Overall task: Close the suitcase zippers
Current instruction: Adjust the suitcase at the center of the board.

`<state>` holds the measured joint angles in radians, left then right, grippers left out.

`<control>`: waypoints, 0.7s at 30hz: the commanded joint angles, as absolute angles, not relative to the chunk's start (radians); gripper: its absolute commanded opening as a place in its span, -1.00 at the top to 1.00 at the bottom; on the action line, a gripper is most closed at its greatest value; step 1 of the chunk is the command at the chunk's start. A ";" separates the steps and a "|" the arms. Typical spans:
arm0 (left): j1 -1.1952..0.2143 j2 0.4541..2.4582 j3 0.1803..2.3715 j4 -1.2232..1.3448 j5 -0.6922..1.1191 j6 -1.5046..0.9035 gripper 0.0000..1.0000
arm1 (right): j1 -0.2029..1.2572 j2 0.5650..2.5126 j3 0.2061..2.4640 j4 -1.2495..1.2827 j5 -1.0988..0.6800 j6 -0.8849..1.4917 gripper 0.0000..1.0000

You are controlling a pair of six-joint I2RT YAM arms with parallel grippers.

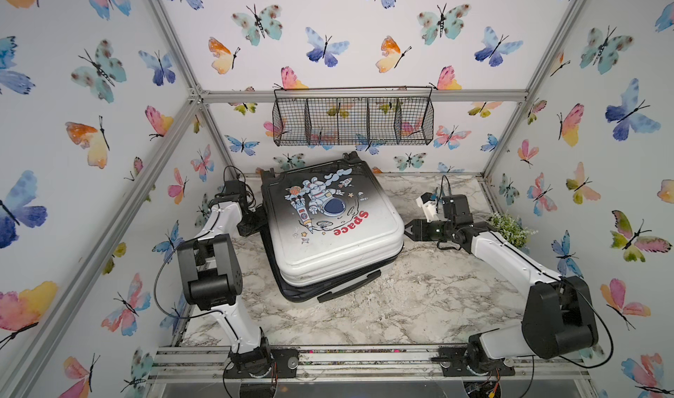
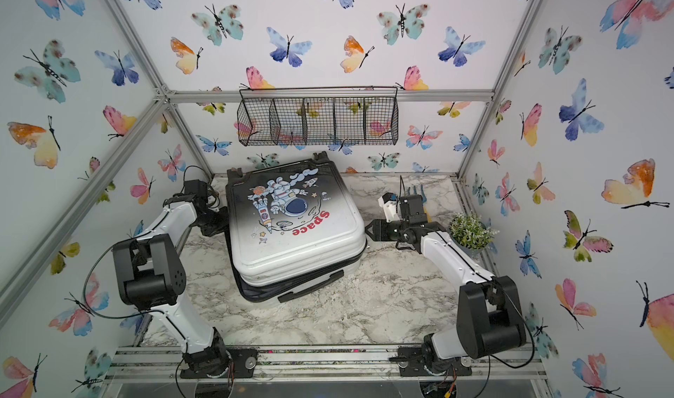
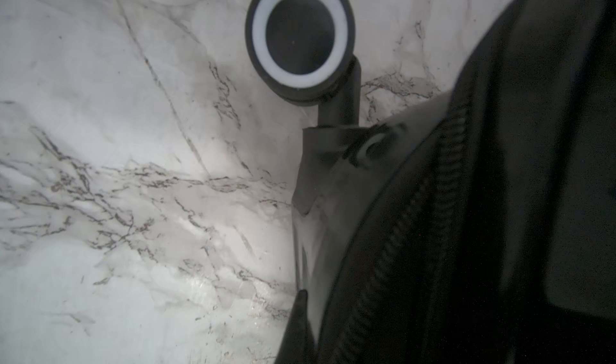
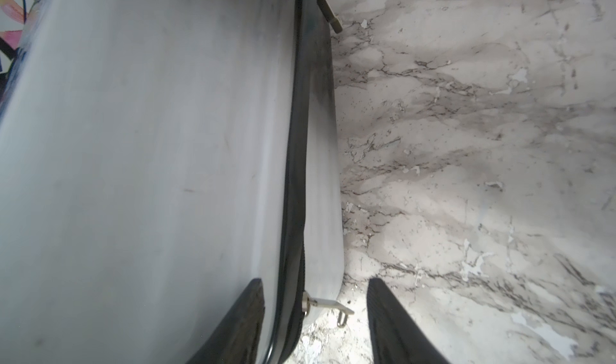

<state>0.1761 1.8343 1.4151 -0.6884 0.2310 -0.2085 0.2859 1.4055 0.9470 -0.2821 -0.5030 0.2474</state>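
Right hand [image 4: 315,282] parted, seemingly straddling zipper pull [image 4: 328,303]

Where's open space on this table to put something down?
Widest bare marble tabletop: the front strip between the black-to-white hard-shell suitcase and the metal front rail. Also back right, behind the right end effector. Crowded: left arm beside the suitcase; small green plant far right.

Marble worktop [image 3: 116,179], grey-veined. Dark suitcase [image 3: 550,145] shell fills one side. Zippers [image 3: 416,212]: coil teeth exposed along the curved rim. Black wheel [image 3: 300,39], white ring, on corner bracket.
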 commanded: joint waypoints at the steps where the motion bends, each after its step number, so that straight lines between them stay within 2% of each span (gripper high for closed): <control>1: 0.161 1.841 1.519 -0.629 0.305 -0.183 1.00 | 0.300 1.356 0.869 -0.327 -0.466 0.187 -0.11; 6: 0.176 1.899 1.577 -0.664 0.245 -0.158 1.00 | 0.278 1.315 0.799 -0.339 -0.358 0.029 -0.07; 8: 0.181 1.924 1.607 -0.679 0.246 -0.149 1.00 | 0.273 1.299 0.747 -0.228 -0.432 -0.037 -0.07; 12: 0.181 1.958 1.652 -0.692 0.266 -0.144 1.00 | 0.273 1.361 0.777 -0.166 -0.559 -0.141 -0.23; 19: 0.181 1.991 1.671 -0.704 0.290 -0.135 1.00 | 0.273 1.402 0.610 0.243 -0.698 -0.163 -0.32; 21: 0.181 1.990 1.671 -0.706 0.304 -0.137 1.00 | 0.259 1.421 0.646 0.194 -0.772 -0.250 -0.32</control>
